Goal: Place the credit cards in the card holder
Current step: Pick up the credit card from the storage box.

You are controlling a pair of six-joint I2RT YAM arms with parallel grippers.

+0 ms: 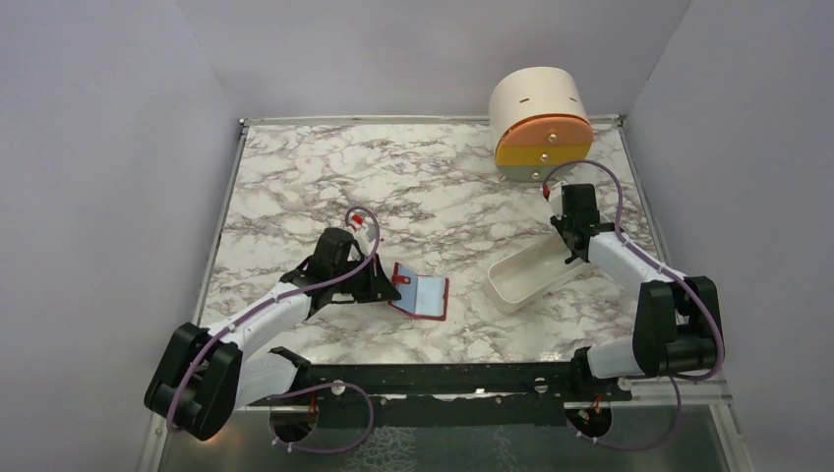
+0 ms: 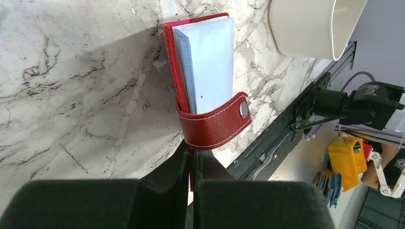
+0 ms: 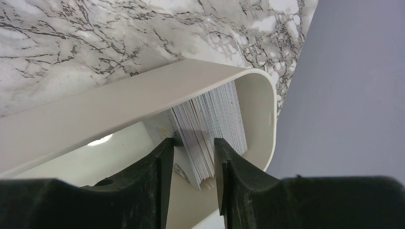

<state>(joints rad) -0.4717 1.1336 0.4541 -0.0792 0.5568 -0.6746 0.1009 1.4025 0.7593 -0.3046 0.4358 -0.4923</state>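
Red on veined marble
The red leather folding card holder (image 2: 215, 126) has white stitching; the white marble-patterned counter (image 1: 413, 187), grey veins; the round cream drawer unit (image 1: 536, 103), orange, yellow and grey fronts.

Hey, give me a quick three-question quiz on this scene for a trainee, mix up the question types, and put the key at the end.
1. True or false: the card holder lies folded shut on the table.
2. Fill in: the right gripper has its fingers either side of credit cards standing in the white ____.
3. Which one is shut on the holder's red strap? A: left gripper. B: right gripper. C: neither.
Key: 1 false, it lies open. 2 tray. 3 A.
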